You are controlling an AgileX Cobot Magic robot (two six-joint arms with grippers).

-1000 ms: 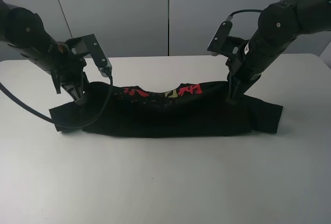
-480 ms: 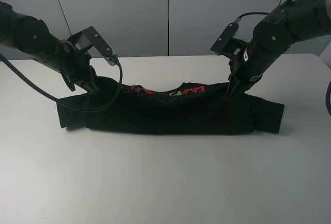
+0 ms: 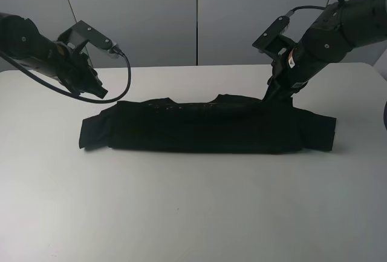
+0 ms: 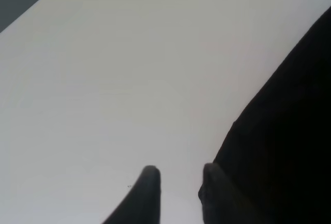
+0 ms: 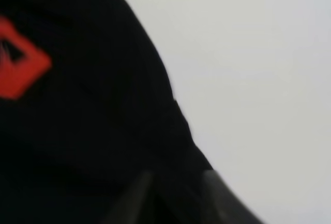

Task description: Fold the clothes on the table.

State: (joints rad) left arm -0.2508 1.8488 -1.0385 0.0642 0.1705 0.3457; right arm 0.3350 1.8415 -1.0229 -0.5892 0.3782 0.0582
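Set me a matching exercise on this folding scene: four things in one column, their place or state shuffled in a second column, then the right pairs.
Things:
1. left gripper
2. right gripper
3. black shirt
4. table

States:
A. lies in a long folded band
B. white, bears the garment
C. down at the garment's far edge
D. clear of the cloth, nothing between its fingers

Pairs: 1-D, 2-C, 3-A, 4-B.
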